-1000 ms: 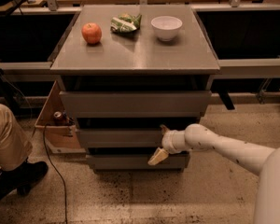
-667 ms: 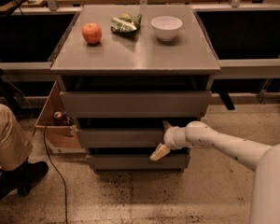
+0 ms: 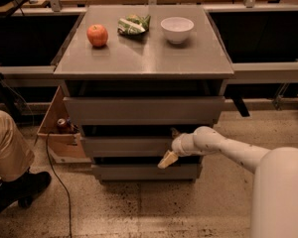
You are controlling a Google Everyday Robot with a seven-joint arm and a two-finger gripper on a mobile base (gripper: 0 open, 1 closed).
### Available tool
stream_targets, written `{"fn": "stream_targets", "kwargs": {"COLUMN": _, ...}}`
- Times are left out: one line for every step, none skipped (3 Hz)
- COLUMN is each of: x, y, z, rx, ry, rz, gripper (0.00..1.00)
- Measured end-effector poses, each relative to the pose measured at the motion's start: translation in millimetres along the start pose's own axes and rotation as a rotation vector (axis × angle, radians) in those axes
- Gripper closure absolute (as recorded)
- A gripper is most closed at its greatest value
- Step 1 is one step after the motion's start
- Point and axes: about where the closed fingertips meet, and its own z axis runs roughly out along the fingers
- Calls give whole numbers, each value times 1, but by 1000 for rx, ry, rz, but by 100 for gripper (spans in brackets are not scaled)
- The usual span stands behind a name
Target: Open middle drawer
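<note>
Centre-right of frame: gripper at right end of the middle drawer front; claw open. Apple & bowl up top.

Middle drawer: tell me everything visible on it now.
The middle drawer is a plain grey flat front, no handle, matte, level, sitting between the taller front above and the lowest one. Dark gaps run above and below; no interior shows. The gripper sits at its lower right edge, the arm hiding that end.
</note>
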Motion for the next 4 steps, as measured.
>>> {"fn": "stream_targets", "kwargs": {"x": 2, "y": 7, "z": 5, "rx": -19, "ry": 10, "rz": -3, "gripper": 15}}
{"fn": "stream_targets", "kwargs": {"x": 0, "y": 23, "z": -1, "rx": -39, "ry": 18, "rz": -17, "gripper": 38}}
{"fn": "stream_targets", "kwargs": {"x": -3, "y": 27, "z": -6, "rx": -46, "ry": 19, "rz": -19, "gripper": 63}}
{"fn": "stream_targets", "kwargs": {"x": -7, "y": 25, "z": -12, "rx": -46, "ry": 19, "rz": -19, "gripper": 64}}
